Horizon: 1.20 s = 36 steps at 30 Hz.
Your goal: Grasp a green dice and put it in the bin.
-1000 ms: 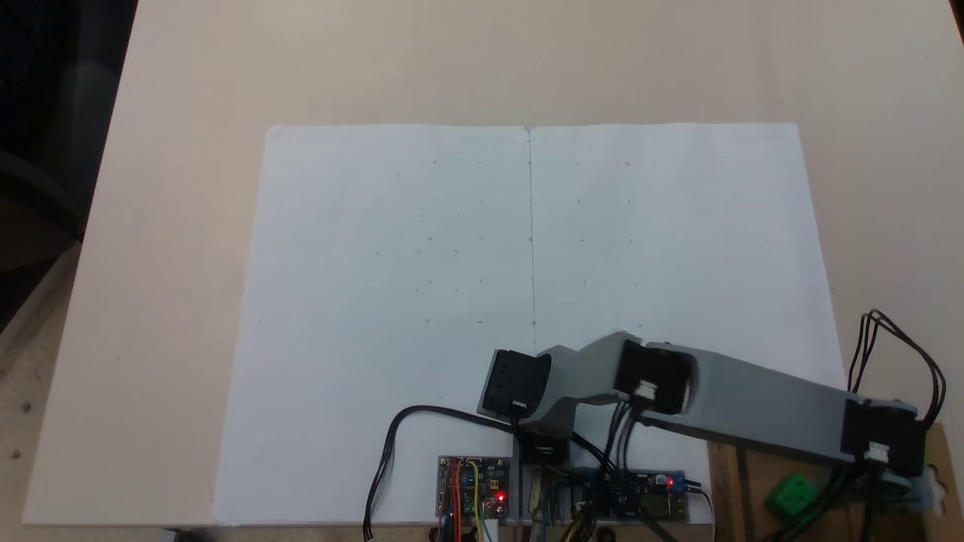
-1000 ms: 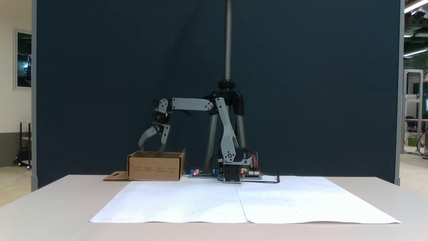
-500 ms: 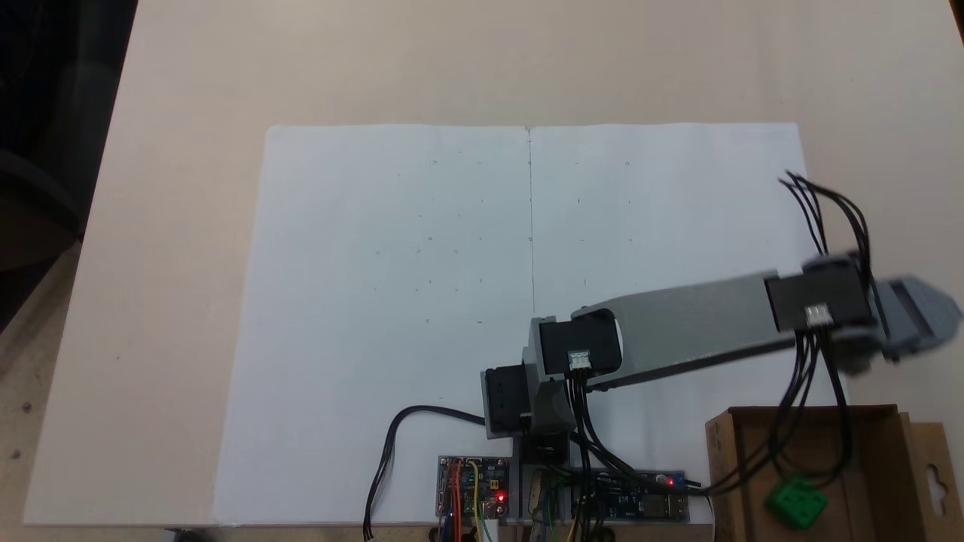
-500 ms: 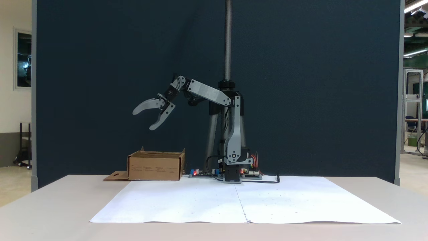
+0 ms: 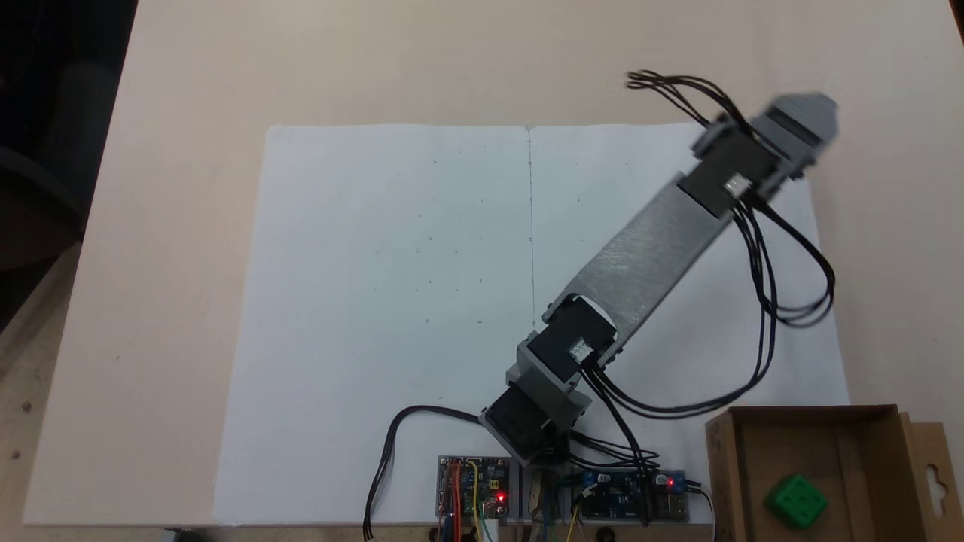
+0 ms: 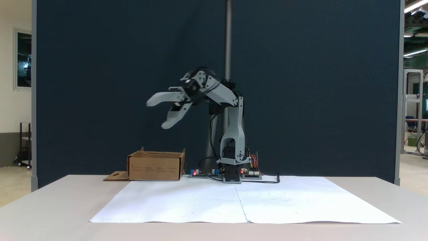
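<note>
The green dice (image 5: 796, 503) lay inside the bin (image 5: 724, 467), on its cardboard floor, resting free with nothing gripping it. By the look of it, the job was done: cube in the box, and nothing left but for the arm to go home. The gripper (image 6: 159, 113) hung high in the air, well apart from the bin (image 6: 155, 165), its two jaws partly open and empty. In the fixed view from above, the arm (image 5: 640, 260) reached diagonally out across the paper (image 5: 392, 301), its far end (image 5: 800, 120) out past the sheet's corner over bare table (image 5: 181, 90).

On to the materials. The dice was a bright, glossy-looking green cube with darker round pips sunk into its top face, small against the box around it. The bin was plain brown corrugated card, rectangular, with low straight walls; a flap (image 5: 932, 476) lay flat at its side with a hang-hole cut through it. Seen from the front, its wall carried faint printed text, too small to read. The arm's links were matte grey plastic with black motor blocks at the joints, and the jaws were long, curved and tapering like claws, a little blurred in the front view. Loose black cables (image 5: 783, 293) looped off the arm. The paper was two white sheets meeting at a centre seam, speckled with tiny marks, on a smooth beige tabletop.
</note>
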### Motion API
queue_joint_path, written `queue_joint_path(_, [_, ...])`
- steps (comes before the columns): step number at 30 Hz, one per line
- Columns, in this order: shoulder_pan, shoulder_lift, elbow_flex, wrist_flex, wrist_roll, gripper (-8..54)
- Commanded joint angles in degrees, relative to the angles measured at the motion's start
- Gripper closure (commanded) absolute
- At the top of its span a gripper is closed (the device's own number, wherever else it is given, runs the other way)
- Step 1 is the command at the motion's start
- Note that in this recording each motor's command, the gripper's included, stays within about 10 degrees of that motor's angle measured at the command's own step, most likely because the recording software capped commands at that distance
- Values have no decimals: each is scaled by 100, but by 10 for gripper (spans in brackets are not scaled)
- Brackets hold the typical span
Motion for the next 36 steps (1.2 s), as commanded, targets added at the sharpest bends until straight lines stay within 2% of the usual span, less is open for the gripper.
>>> queue_joint_path(1, [-308, 255, -281, -396, 404, 20])
queue_joint_path(12, [-1828, 272, -202, -861, 677, 20])
queue_joint_path(15, [-2232, 457, 299, -1239, 677, 20])
queue_joint_path(23, [-3832, 2127, 2602, -2619, 633, 20])
queue_joint_path(30, [-4113, 3560, 4904, -3779, 396, 19])
queue_joint_path(36, [-4052, 4210, 6460, -4876, 70, 11])
